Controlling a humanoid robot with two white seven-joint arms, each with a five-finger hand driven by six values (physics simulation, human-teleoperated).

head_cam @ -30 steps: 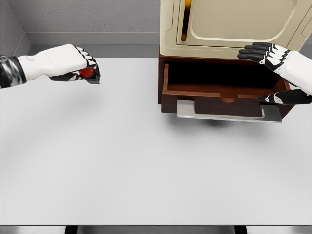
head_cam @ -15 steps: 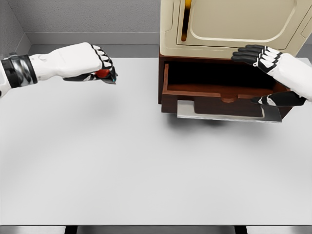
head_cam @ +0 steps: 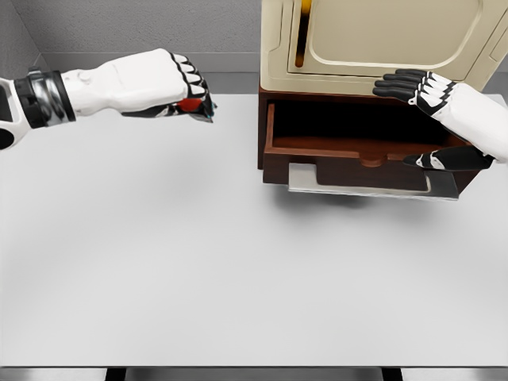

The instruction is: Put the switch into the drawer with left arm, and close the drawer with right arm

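From the head camera I see my left hand (head_cam: 171, 87) raised above the white tabletop (head_cam: 238, 262), fingers curled tight around the red switch (head_cam: 190, 105), left of the cabinet (head_cam: 373, 40). The brown drawer (head_cam: 357, 155) stands pulled open. My right hand (head_cam: 432, 111) hovers over its right end, fingers spread and holding nothing.

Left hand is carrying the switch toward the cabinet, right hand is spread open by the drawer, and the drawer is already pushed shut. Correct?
Not quite. The head view shows the drawer pulled out and open, not shut. The rest stands: the left hand grips the switch in the air, left of the cabinet, and the right hand is spread open by the drawer.
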